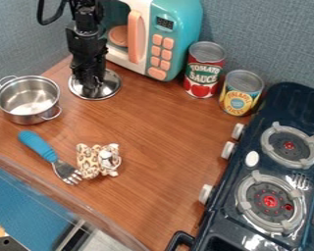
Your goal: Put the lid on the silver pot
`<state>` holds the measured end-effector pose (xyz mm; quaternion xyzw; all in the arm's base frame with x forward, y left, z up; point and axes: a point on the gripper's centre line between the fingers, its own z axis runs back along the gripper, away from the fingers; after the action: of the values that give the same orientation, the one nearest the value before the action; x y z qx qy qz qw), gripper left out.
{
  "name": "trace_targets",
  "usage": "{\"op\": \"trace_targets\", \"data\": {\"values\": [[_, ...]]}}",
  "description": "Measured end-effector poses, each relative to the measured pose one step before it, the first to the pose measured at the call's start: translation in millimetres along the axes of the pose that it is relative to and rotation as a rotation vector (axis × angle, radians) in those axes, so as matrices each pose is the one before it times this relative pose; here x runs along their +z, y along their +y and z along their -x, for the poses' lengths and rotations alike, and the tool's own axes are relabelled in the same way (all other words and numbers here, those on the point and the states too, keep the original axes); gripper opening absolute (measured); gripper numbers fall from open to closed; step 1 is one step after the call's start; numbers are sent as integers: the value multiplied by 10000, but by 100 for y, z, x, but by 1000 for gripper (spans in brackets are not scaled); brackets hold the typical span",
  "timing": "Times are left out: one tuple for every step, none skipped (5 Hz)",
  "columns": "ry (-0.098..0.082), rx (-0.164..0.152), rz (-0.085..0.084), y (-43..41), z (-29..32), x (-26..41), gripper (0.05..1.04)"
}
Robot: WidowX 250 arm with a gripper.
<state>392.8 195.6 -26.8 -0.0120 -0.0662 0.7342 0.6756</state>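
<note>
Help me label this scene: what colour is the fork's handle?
The handle is blue, clearest in the camera view.

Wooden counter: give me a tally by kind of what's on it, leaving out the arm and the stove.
Silver pot: 1
Lid: 1
Food cans: 2
Fork: 1
Spotted plush toy: 1
Toy microwave: 1
Total: 7

At left, you see the pot: silver, two-handled, upright, uncovered. To its right in your view, near but apart, the lid: round, shiny, lying flat, centre partly hidden.
</note>
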Motion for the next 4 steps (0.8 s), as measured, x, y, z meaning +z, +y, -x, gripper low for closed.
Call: {"op": "trace_targets", "data": {"values": [[5, -11, 50, -56, -52, -1, 228], [125, -63, 48, 336, 429, -41, 84], [483, -214, -214, 1033, 1030, 418, 53], [144, -225, 323, 385, 680, 2382, 52]]}}
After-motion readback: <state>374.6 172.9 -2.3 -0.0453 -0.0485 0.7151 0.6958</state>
